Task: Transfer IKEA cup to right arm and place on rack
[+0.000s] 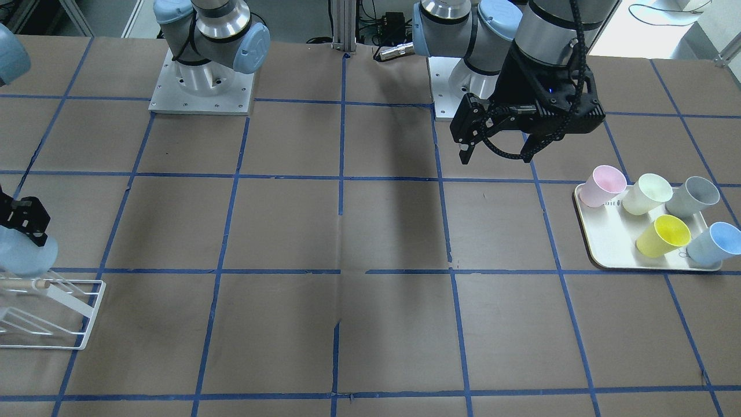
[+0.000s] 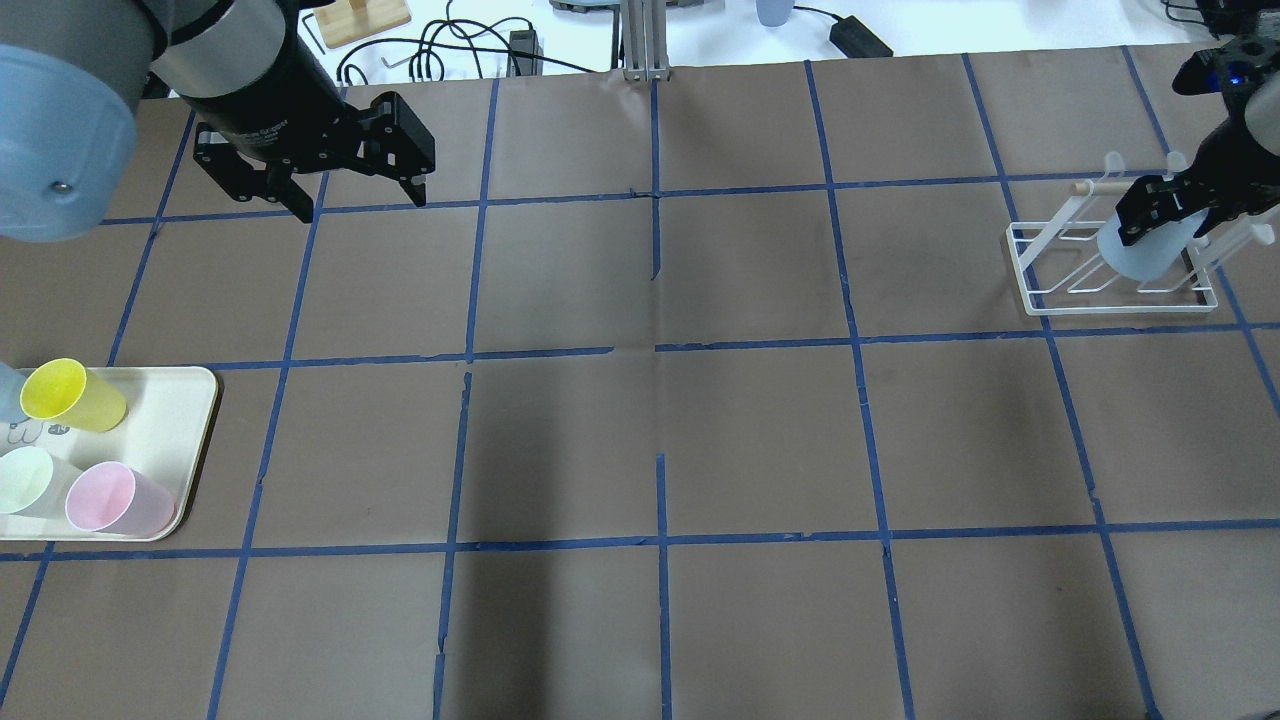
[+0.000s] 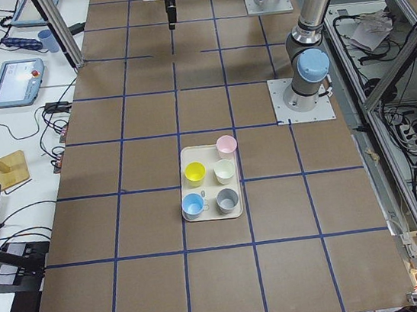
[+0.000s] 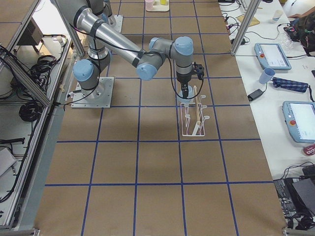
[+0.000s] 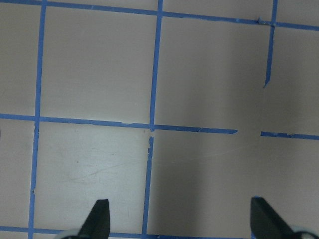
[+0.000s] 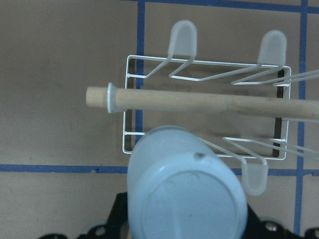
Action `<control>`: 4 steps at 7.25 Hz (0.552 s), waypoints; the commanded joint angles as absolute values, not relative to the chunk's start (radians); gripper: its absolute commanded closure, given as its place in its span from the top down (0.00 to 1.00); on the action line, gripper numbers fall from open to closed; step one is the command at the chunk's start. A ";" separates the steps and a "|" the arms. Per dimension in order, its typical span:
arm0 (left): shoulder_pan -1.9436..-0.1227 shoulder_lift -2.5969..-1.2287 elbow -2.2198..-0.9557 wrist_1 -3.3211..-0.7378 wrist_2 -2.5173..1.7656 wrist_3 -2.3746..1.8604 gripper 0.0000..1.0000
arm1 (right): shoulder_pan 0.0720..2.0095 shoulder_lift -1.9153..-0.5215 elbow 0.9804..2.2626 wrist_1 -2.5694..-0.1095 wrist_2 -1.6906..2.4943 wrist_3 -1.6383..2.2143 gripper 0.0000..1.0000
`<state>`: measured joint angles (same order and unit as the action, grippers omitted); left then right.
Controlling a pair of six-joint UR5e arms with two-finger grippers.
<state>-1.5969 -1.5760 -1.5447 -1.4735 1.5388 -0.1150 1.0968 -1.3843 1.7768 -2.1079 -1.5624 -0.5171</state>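
Observation:
My right gripper (image 2: 1165,208) is shut on the IKEA cup (image 2: 1140,250), a pale blue tumbler. It holds the cup base up over the white wire rack (image 2: 1040,290). In the right wrist view the cup (image 6: 187,184) hangs beside the wooden dowel (image 6: 209,102), over the prongs near the dowel's free end. In the front view the cup (image 1: 26,255) sits just above the rack (image 1: 87,324). I cannot tell whether it touches a prong. My left gripper (image 2: 362,203) is open and empty above bare table, far from the rack. It also shows in the front view (image 1: 498,152).
A cream tray (image 1: 608,246) at the table's other end holds a second blue cup (image 1: 715,243), a grey cup (image 1: 692,197), a pink cup (image 1: 602,185), a pale green cup (image 1: 645,194) and a yellow cup (image 1: 663,236). Brown paper with blue tape lines covers the table.

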 commanded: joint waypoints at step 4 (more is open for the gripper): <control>-1.598 -1.578 -1.545 -1.473 1.534 -0.115 1.00 | 1.097 -1.325 1.775 -2.111 -1.555 -0.512 0.58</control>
